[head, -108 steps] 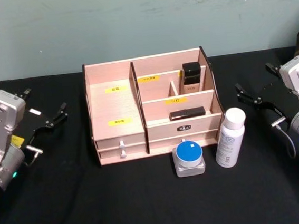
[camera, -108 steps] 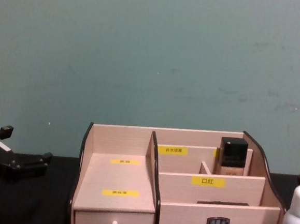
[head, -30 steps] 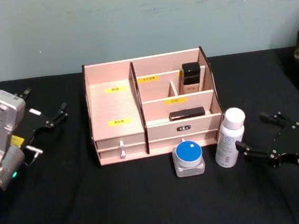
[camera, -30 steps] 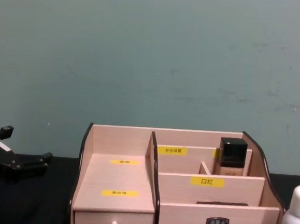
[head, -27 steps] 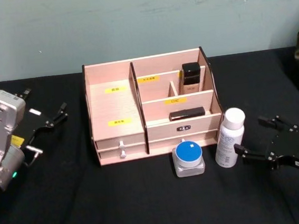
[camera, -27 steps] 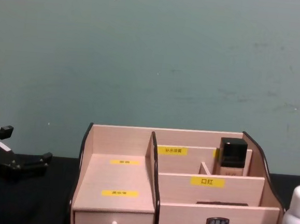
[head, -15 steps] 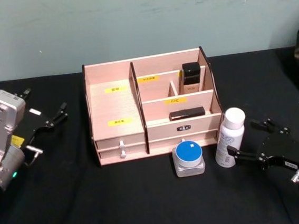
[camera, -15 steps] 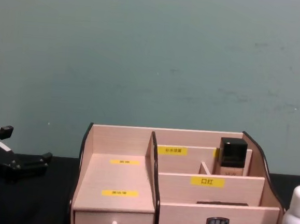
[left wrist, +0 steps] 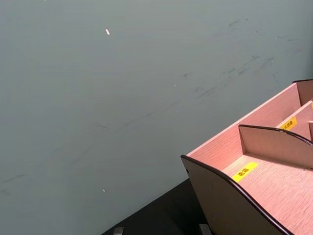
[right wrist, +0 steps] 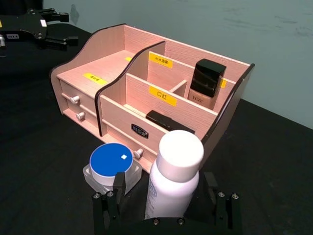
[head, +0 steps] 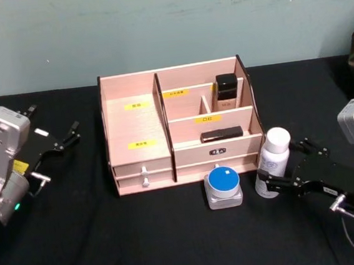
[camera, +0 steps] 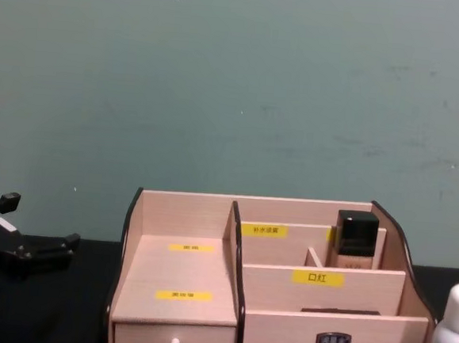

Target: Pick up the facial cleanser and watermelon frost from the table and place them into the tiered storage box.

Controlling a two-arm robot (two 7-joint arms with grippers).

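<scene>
Right now the right gripper [head: 281, 163] is low on the black table [head: 144, 248] at the front right corner of the tiered storage box [head: 132, 127]; its fingers are spread and stand on either side of the white bottle [head: 273, 154], and the right wrist view shows a gap between each finger and the bottle [right wrist: 176, 161], so the jaws are released and grasp nothing. The bottle stands upright on the table, just beside the box's dark-edged right panel. The blue-lidded jar [head: 223, 184] sits on the table just in front of the right-hand drawer knob [head: 216, 165] and near the bottle's left.

Inside the box, the rear right compartment holds an upright dark-capped bottle [head: 226, 93]; the tier in front of it holds a flat black item [head: 221, 134] lying on its side; the wide stepped section on the left shows bare wood and two yellow labels; the front drawers are pushed in.

The left gripper [head: 53, 119] is parked above the table well to the left of the box, its jaws apart and holding nothing.
</scene>
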